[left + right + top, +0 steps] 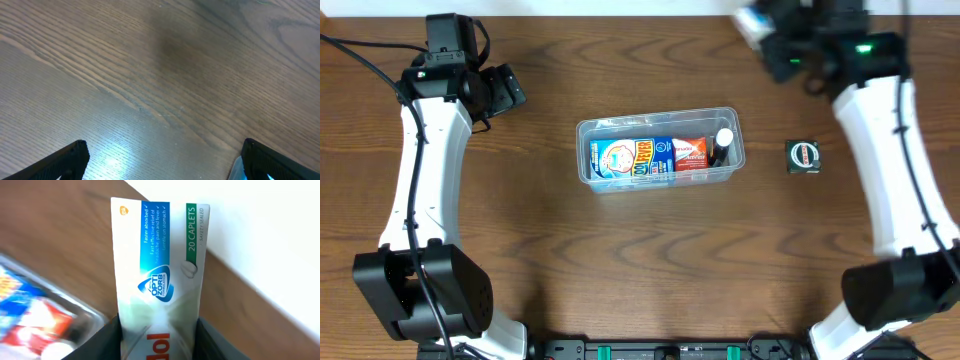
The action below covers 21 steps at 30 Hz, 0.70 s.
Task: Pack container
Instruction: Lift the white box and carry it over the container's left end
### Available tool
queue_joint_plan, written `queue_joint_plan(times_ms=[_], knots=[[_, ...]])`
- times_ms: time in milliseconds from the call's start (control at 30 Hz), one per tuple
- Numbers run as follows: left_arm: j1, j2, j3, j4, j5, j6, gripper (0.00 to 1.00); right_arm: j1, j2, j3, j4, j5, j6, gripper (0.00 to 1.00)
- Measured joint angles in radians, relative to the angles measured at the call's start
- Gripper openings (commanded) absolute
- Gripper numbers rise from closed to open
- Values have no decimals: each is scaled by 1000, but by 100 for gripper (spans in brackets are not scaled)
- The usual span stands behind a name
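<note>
The container [658, 120] is a clear shallow tub at the table's middle, holding a blue and yellow box [625, 158], a red and white box [688, 153] and a small dark bottle with a white cap [722, 145]. Its blurred corner shows in the right wrist view [60, 315]. My right gripper [159, 340] is shut on a white caplet box with blue and green panels [157, 265], held high at the far right [756, 22], beyond the tub. My left gripper [162, 162] is open and empty over bare wood at the far left [505, 90].
A small black square box with a red and green label [801, 156] lies on the table right of the tub. The pale wall edge [260, 230] runs along the far side of the table.
</note>
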Motion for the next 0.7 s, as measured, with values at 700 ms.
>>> queue_joint_plan(times_ms=[700], knots=[[0,0,0,0,0,0,98,376,201,-48,-66,24,-340,40]])
